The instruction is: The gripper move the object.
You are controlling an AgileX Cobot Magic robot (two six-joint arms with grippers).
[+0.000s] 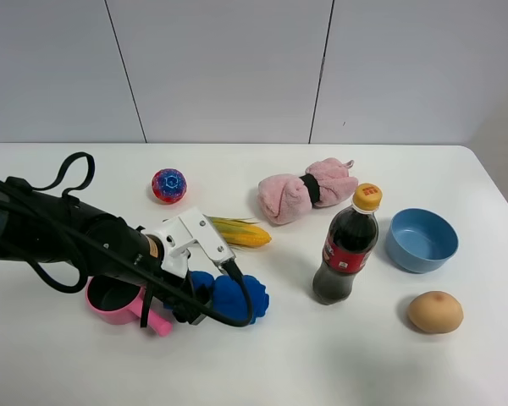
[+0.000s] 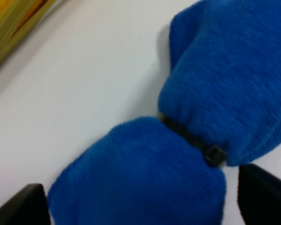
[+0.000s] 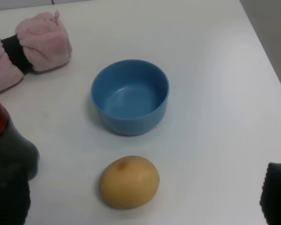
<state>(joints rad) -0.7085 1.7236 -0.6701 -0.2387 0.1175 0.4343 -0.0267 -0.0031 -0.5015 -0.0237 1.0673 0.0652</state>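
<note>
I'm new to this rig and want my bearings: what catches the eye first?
The black left arm reaches in from the left, its open hand straddling the bright blue towel bundle. A dark cola bottle stands right of centre, beside a light blue bowl.

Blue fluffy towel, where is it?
In the high view the blue towel lies left of middle on the table, under the left gripper, between the pink cup and the cola bottle.

Table (image 1: 364,372) with blue towel (image 1: 241,298), bowl (image 1: 421,239), bottle (image 1: 347,258)
</note>
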